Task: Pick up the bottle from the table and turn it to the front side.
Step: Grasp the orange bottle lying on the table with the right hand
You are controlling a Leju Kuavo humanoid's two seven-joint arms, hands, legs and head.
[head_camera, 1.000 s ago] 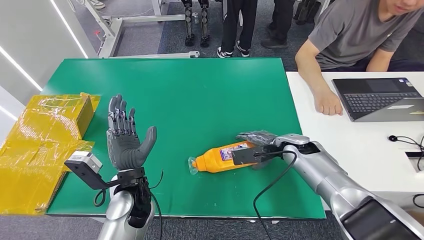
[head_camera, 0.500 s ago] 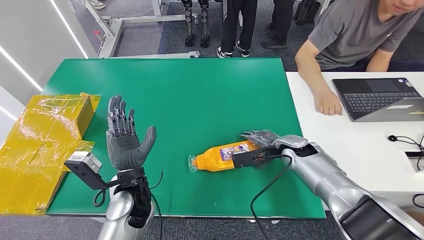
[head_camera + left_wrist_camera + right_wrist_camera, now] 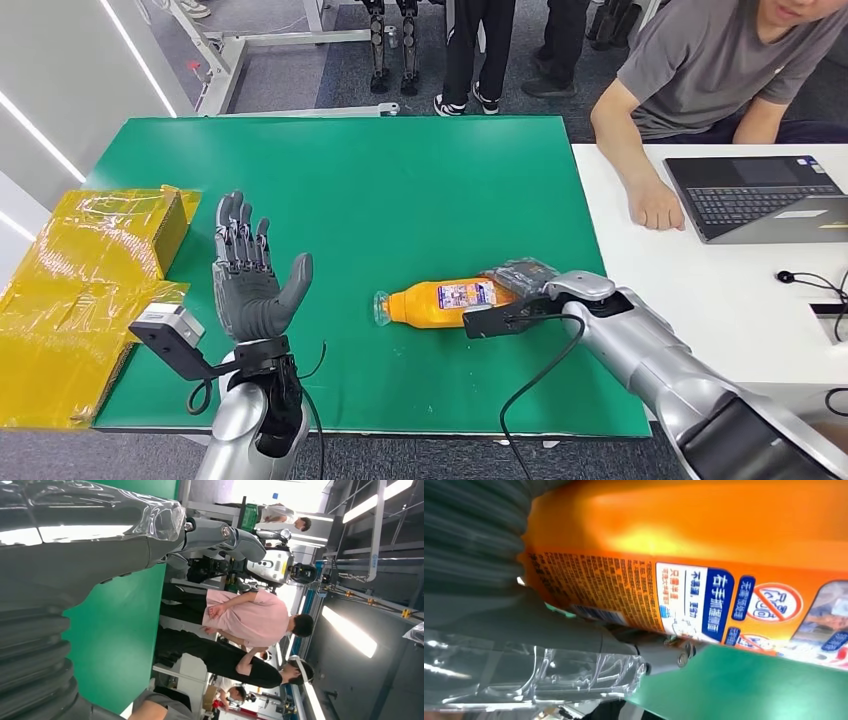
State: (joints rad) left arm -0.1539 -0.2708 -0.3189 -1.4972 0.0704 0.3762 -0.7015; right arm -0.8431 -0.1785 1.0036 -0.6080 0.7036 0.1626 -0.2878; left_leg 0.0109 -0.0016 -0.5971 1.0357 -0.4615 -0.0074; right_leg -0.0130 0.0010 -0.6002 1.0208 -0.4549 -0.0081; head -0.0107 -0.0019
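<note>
The right robot hand [image 3: 520, 280] grips the base of the orange plastic bottle [image 3: 440, 303], cap pointing to 9 o'clock, apparently to lift it off the table, while the left robot hand [image 3: 248, 280] waits spread over the green desk [image 3: 400, 180].

Open green table [image 3: 400, 180] spreads across the upper centre; the yellow box [image 3: 90, 290] blocks the left edge, the right robot arm the right.

Green table [image 3: 400, 180], white desk [image 3: 700, 290] beside it, grey floor [image 3: 270, 80], ceiling light strips [image 3: 350, 630]

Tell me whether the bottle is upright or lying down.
Lying down: the orange bottle lies lengthwise on the green table, its base end gripped by the right robot hand.
</note>
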